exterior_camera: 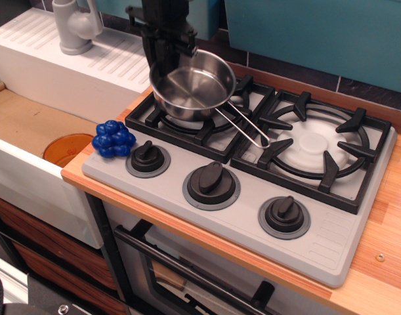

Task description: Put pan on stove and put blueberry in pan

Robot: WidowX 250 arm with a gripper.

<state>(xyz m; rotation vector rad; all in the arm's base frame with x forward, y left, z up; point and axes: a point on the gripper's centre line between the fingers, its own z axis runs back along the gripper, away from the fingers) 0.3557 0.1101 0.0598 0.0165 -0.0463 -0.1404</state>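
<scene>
The shiny steel pan [195, 86] hangs just over the left burner of the grey stove [331, 236], its wire handle pointing right and down toward the middle grate. My black gripper [166, 52] comes down from the top and is shut on the pan's far left rim. The pan is tilted slightly and empty. The blue blueberry [113, 138] lies on the stove's front left corner, beside the left knob [147, 158], well below and left of the gripper.
The right burner [315, 144] is bare. Two more black knobs [212, 183] stand along the stove front. A white sink with a grey tap [75, 26] and an orange disc [65, 147] lie to the left. A teal wall runs behind.
</scene>
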